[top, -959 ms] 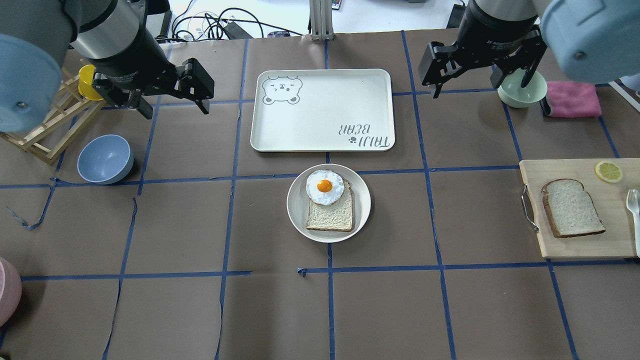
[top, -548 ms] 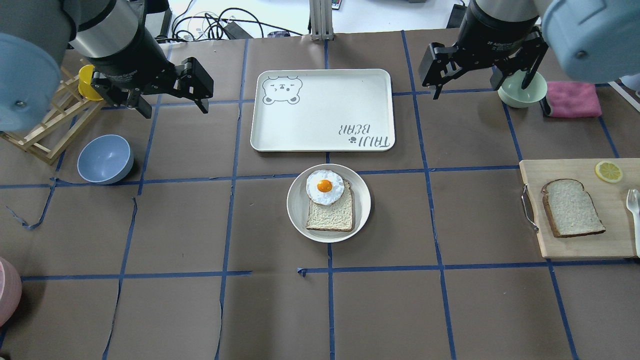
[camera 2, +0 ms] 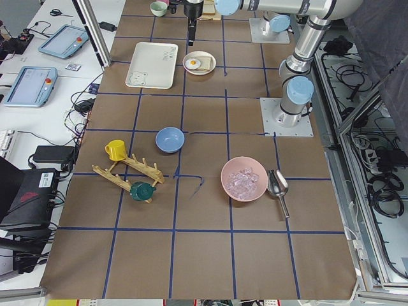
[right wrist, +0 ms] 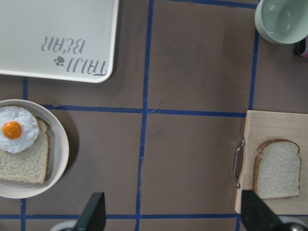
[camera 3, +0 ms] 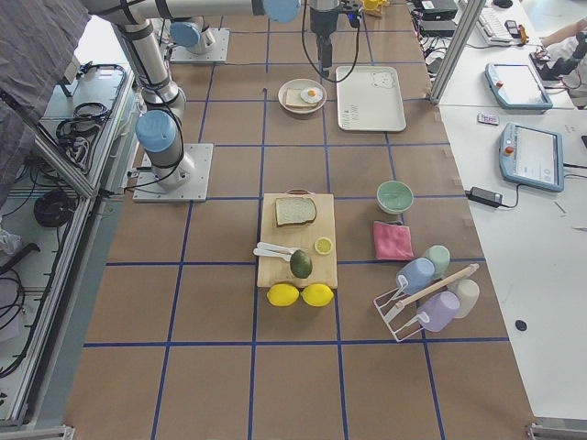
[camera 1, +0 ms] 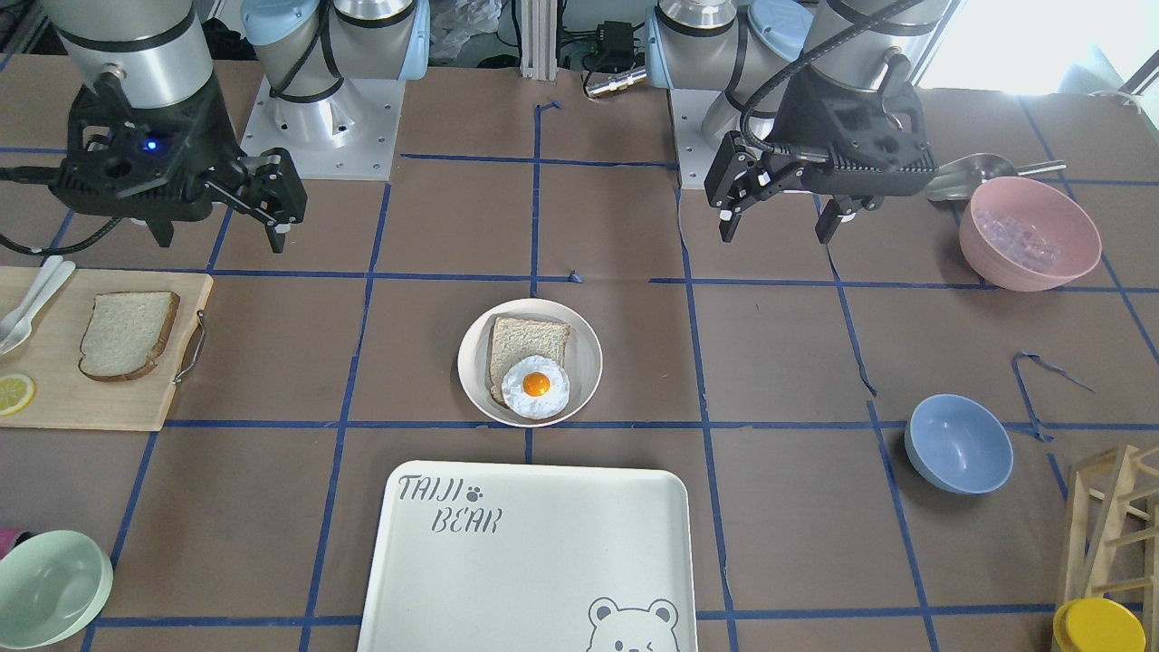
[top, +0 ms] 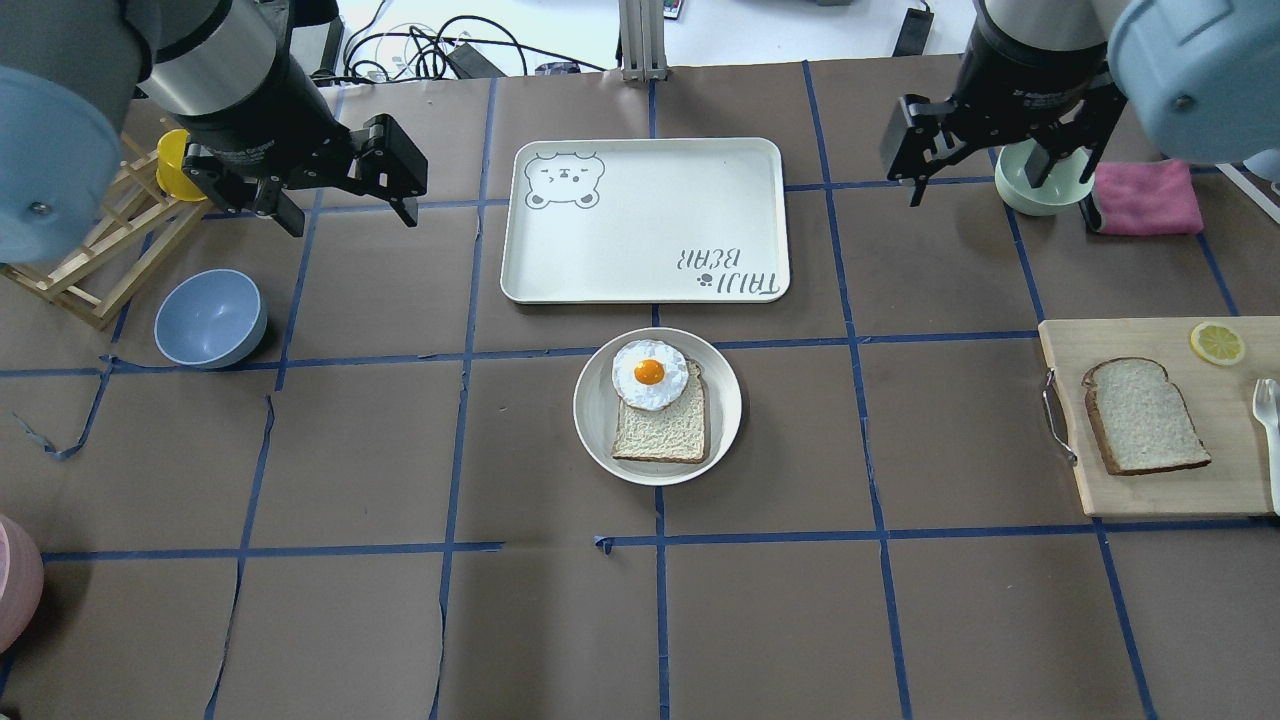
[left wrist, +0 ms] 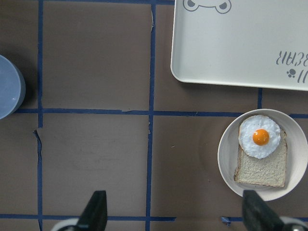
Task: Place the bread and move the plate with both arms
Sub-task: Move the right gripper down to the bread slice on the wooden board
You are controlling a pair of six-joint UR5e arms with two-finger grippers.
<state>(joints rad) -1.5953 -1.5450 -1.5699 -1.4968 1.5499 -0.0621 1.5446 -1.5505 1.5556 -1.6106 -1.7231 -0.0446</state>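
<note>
The bread lies flat on a wooden cutting board at the right edge; it also shows in the front view and the right wrist view. The plate sits mid-table and holds a smaller tan slice with a fried egg on it. My right gripper is open and empty, high above the table, between the tray and the green bowl. My left gripper is open and empty, high over the table's far left. Both grippers are well apart from the plate and the bread.
A white TAIJI BEAR tray lies just beyond the plate. A blue bowl and a wooden rack are at the left. A green bowl and a pink cloth are at the far right. A lemon slice is on the board.
My right gripper has shifted to the right, toward the green bowl's side. The left gripper, the plate and the bread have not moved.
</note>
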